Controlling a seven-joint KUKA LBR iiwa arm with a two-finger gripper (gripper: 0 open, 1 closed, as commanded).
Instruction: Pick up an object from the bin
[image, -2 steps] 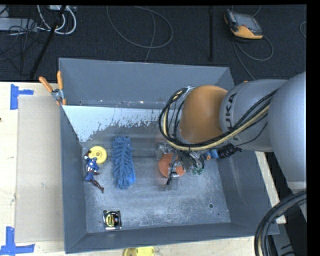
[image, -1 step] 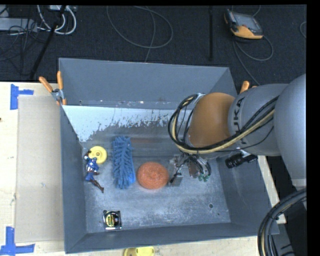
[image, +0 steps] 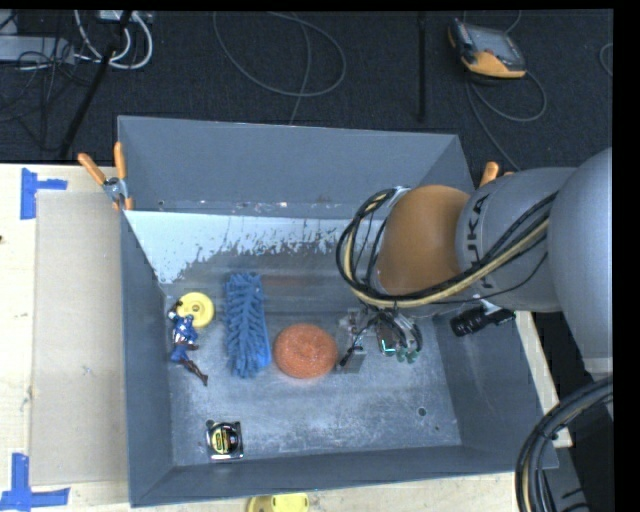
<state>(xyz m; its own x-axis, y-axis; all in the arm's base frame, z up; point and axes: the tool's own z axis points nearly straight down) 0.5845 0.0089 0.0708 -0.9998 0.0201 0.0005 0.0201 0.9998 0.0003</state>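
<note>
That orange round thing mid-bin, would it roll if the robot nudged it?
Probably: the orange ball looks round and lies on the flat bin floor, so a nudge may roll it. Its rough, dull surface suggests something soft and light, likely not slippery.

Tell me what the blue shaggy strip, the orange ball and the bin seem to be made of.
The blue shaggy strip: probably soft chenille or bristle fibre, going by its fuzzy, ribbed edges. The orange ball: matte and grainy, perhaps foam or rubber; can't tell which. The bin: grey sheet metal, dull finish, floor scuffed whitish.
</note>
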